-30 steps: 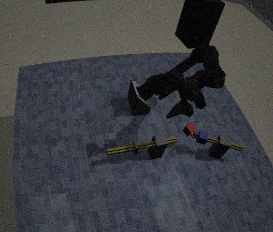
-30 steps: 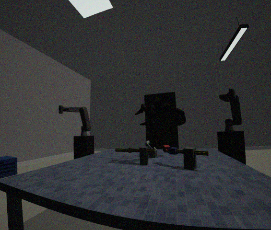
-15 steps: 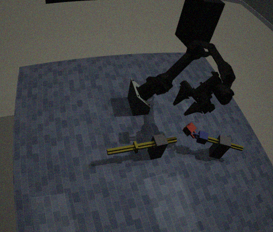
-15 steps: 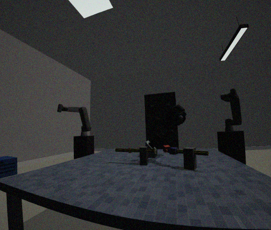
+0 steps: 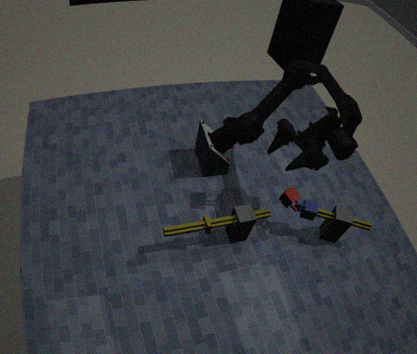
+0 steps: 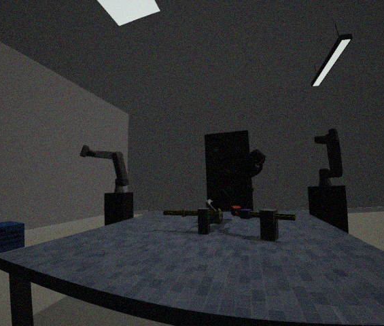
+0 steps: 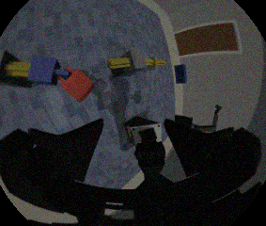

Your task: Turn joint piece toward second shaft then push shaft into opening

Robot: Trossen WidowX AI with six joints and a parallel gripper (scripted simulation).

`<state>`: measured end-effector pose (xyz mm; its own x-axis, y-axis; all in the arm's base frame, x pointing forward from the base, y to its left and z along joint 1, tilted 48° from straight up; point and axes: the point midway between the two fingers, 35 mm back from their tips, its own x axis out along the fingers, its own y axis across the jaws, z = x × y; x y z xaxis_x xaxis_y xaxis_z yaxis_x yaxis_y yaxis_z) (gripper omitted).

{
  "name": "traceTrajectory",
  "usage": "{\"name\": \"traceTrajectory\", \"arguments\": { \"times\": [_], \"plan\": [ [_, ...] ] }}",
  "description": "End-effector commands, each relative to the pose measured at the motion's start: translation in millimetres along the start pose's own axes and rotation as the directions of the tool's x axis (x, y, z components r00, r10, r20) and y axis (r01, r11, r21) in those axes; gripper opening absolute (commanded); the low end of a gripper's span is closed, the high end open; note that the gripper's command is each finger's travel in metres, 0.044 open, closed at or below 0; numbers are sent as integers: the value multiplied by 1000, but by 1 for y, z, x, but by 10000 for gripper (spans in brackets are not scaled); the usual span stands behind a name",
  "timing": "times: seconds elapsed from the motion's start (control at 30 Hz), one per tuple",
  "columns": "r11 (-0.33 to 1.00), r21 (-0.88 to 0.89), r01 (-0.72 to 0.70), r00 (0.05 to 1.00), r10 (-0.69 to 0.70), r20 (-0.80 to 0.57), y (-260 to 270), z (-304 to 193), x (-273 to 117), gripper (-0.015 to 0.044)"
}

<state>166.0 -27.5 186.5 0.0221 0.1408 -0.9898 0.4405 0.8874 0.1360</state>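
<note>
The red square joint piece [image 5: 291, 196] [image 6: 236, 208] [image 7: 78, 85] is hinged to a blue block-shaped piece [image 5: 310, 208] [image 7: 43, 70] on the end of the fixed yellow shaft [image 5: 362, 223], held by the right grey block [image 5: 344, 214] [image 6: 268, 224]. The red piece is turned at an angle, away from the second shaft's line. The second yellow shaft [image 5: 185, 228] [image 6: 174, 212] [image 7: 119, 62], with a collar, passes through the left grey block [image 5: 245, 214] [image 6: 203, 221]; its end stands apart from the red piece. My gripper [image 5: 277, 161] [image 7: 134, 122] is open and empty, high above and behind the red piece, touching nothing.
The arm's base plate [image 5: 212, 152] [image 7: 144, 133] stands on the blue tiled table [image 5: 124, 285] [image 6: 219, 274], behind the left block. A tall dark box [image 5: 305, 34] [image 6: 227, 168] stands beyond the table. Two other arms [image 6: 119, 168] [image 6: 334, 154] stand on pedestals in the background.
</note>
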Motion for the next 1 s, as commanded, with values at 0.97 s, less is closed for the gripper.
{"name": "traceTrajectory", "arguments": {
  "times": [0.97],
  "plan": [
    [493,868,60,958,216,-189,14,-2,34,440]
  ]
}}
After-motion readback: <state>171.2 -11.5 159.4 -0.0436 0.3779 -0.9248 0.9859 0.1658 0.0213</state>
